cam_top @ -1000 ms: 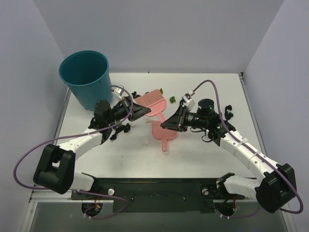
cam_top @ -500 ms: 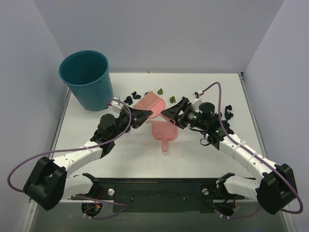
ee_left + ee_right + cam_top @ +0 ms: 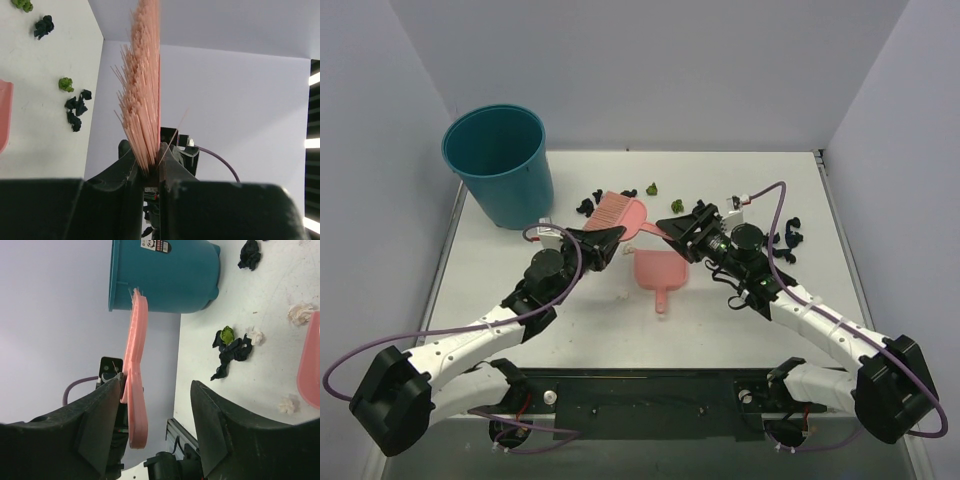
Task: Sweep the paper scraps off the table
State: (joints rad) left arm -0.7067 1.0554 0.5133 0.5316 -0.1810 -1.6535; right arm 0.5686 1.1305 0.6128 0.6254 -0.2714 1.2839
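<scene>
My left gripper [image 3: 603,238] [image 3: 149,156] is shut on the pink brush [image 3: 620,211] at its bristle end [image 3: 142,100] and holds it above the table [image 3: 570,320]. My right gripper [image 3: 681,231] [image 3: 157,390] is open. The brush handle [image 3: 136,405] hangs between its fingers, close against the left one. Paper scraps lie on the table: black ones [image 3: 588,203] behind the brush, green ones [image 3: 676,206] [image 3: 652,188], black ones [image 3: 788,236] by the right arm. More scraps show in the wrist views: black [image 3: 75,107], green [image 3: 65,84], black [image 3: 232,352], whitish [image 3: 300,313].
The pink dustpan [image 3: 658,272] lies flat mid-table, handle towards me, just in front of both grippers; its edge also shows in the right wrist view [image 3: 311,365]. The teal bucket [image 3: 500,165] [image 3: 165,275] stands at the back left corner. Walls enclose the table.
My left gripper has turned the brush almost on the spot. My right gripper has moved back and turned up to the brush handle.
</scene>
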